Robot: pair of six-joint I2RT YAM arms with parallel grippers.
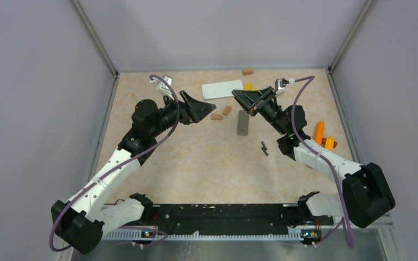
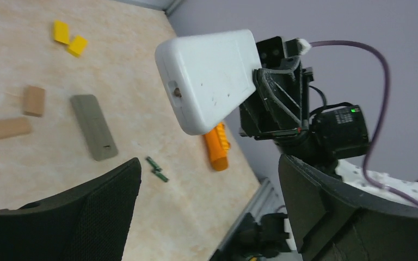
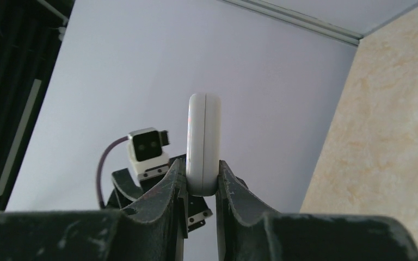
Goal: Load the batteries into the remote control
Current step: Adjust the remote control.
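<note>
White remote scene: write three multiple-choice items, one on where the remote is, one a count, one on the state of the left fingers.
1. Where is the white remote?
A) lying flat, unheld
B) standing on end, unheld
C) held up by the right fingers

2. How many yellow blocks show?
A) one
B) two
C) four

3. The left fingers are:
A) wide open, empty
B) shut on nothing
C) shut on the remote

Answers:
1 C: the right wrist view shows it pinched between those fingers.
2 B: the left wrist view shows a pair side by side.
3 A: a wide gap with nothing in it.
</note>
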